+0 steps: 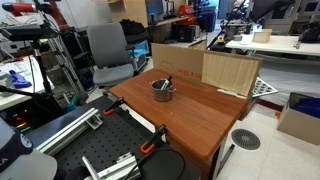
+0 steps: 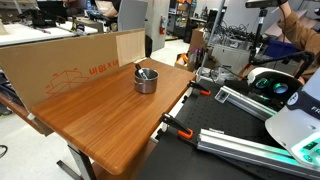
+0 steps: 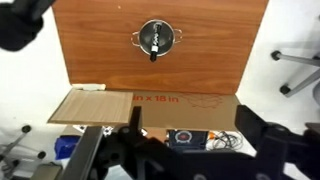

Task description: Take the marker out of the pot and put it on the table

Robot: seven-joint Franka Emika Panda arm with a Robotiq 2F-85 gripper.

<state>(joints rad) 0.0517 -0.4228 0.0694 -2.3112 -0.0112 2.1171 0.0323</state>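
A small round silver-grey metal pot [image 1: 163, 91] stands upright on the smooth reddish-brown wooden table [image 1: 195, 122], well in from its edges. The slim dark marker [image 2: 141, 69] leans inside it, with one end poking above the rim.

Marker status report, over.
Gripper open, empty, well away from the pot. Marker in the pot, end sticking out. Cardboard along the table edge, not blocking.

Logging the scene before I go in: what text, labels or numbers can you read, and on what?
"x 18 in": red print on the cardboard panel, wrist view; the characters before it are unclear.
Red print on the cardboard panel in an exterior view: too blurred to read.
Nothing readable on the pot.
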